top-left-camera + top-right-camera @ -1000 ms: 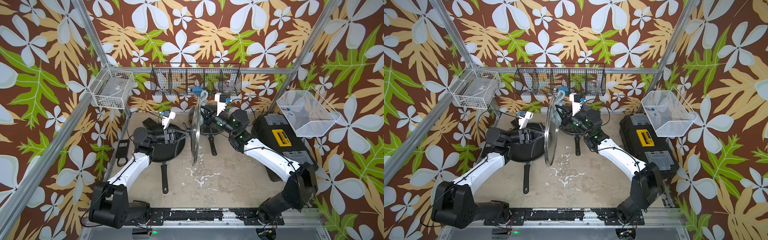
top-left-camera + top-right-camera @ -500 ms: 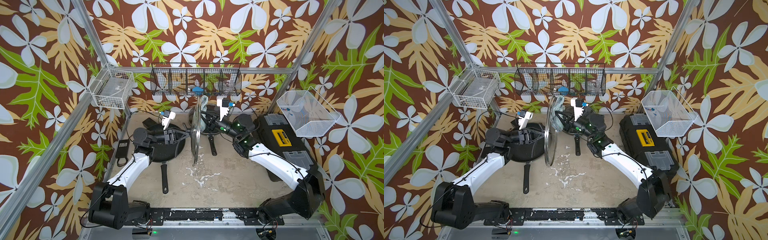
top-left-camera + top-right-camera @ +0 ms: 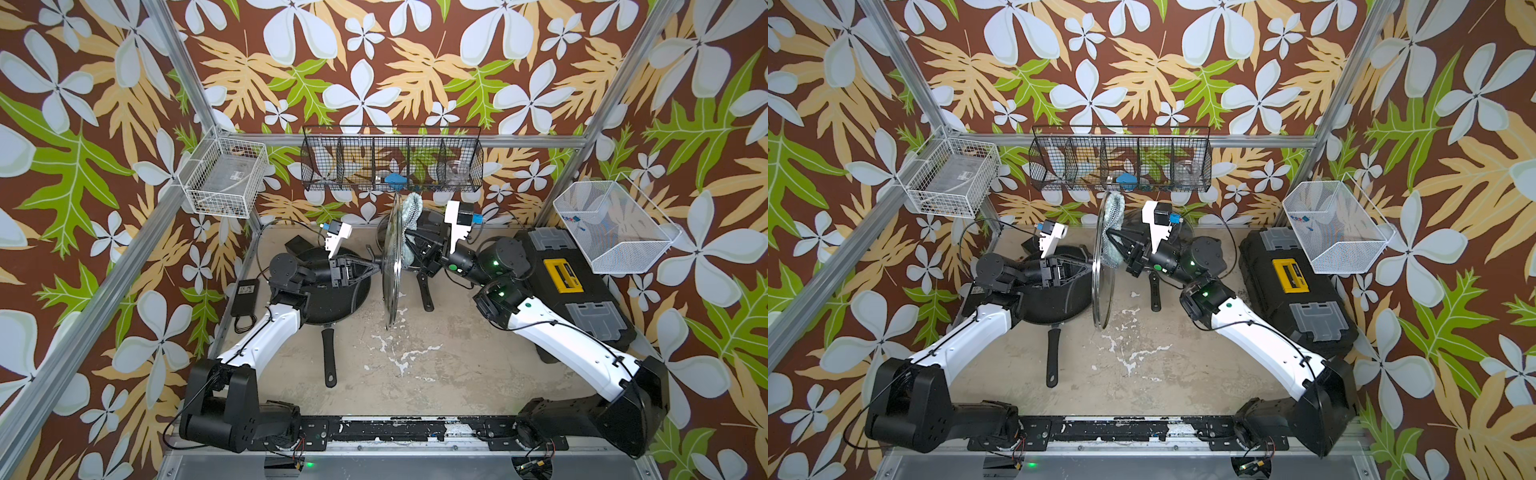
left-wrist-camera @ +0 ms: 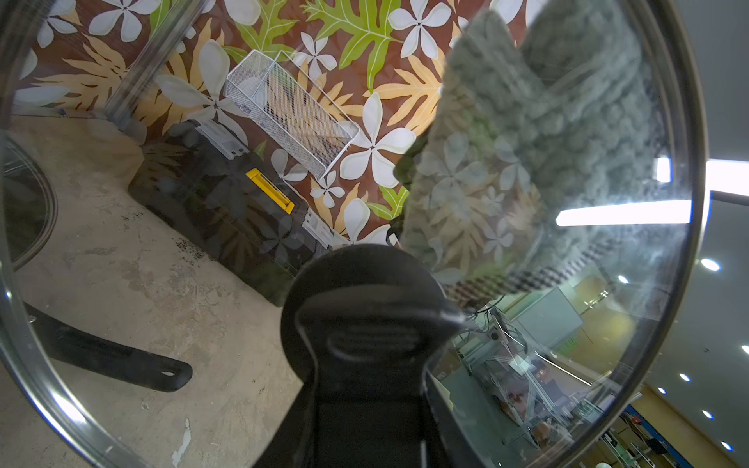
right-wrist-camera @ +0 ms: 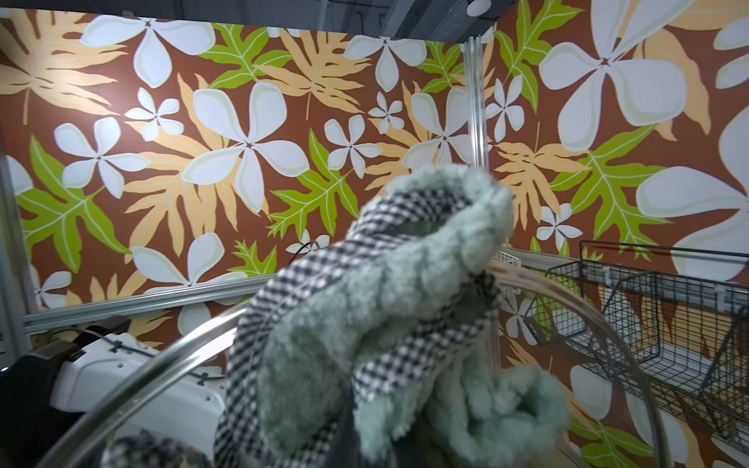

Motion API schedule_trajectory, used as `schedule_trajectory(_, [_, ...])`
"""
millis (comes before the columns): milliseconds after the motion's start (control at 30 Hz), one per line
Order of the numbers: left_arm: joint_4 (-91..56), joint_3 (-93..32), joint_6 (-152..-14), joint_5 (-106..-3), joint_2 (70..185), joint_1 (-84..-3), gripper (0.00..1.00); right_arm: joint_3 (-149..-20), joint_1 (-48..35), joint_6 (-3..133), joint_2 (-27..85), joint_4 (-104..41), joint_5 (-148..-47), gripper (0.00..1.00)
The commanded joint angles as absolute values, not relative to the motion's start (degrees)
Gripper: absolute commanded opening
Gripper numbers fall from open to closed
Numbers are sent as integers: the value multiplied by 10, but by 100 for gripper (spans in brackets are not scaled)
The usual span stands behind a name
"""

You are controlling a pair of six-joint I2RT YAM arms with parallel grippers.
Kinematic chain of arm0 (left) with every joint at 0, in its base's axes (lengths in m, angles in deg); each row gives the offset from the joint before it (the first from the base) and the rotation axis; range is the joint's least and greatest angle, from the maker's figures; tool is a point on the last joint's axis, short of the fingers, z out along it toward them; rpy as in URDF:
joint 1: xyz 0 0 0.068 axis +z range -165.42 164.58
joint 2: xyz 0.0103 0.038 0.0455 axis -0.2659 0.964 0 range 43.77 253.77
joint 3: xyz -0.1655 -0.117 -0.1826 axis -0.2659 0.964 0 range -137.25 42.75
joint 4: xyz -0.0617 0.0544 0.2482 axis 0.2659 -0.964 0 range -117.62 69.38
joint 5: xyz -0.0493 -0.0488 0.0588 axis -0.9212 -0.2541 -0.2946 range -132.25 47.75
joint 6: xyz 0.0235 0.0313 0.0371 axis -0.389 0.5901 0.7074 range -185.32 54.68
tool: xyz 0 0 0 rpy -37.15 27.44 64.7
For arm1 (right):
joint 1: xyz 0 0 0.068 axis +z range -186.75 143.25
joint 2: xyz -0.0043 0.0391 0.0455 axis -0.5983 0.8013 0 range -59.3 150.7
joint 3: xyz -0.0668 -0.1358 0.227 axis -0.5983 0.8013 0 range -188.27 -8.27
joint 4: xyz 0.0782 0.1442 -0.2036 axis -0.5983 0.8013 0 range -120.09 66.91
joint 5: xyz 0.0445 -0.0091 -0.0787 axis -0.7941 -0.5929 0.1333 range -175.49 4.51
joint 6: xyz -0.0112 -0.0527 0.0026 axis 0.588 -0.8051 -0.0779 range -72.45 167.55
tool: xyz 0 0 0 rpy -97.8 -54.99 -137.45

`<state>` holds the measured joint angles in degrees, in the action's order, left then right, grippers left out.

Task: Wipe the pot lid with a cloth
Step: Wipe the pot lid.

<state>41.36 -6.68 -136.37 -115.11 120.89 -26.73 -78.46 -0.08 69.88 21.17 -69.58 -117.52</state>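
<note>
A: Colour of the cloth [image 5: 405, 291]?
B: Pale grey-teal; trim in black-and-white check.
A: The pot lid [image 3: 392, 270]?
B: Clear glass, silver rim, black knob [image 4: 364, 271].
A: Surroundings?
B: The walls [image 3: 374, 50] are brown with white flowers and green and tan leaves. On the right, toolbox [image 3: 598, 286] black with a yellow latch. On the left, pan [image 3: 336, 301] black.

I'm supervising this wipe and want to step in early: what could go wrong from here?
The lid is held upright only by its knob in the left tool; a push from the right tool could twist or slip it. The cloth is bunched near the upper rim and may slide off over it.
</note>
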Motion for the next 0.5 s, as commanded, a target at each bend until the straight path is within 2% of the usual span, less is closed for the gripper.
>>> schedule_trajectory(0, [497, -67, -1383, -1129, 1210, -266, 0, -821, -21, 714, 262, -655, -1116, 0])
schedule_trajectory(233, [543, -67, -1419, -1123, 1219, -266, 0, -865, -51, 738, 351, -615, -1103, 0])
schedule_trajectory(467, [551, -72, -1427, -1109, 1223, -262, 0, -761, -45, 736, 299, -656, -1154, 0])
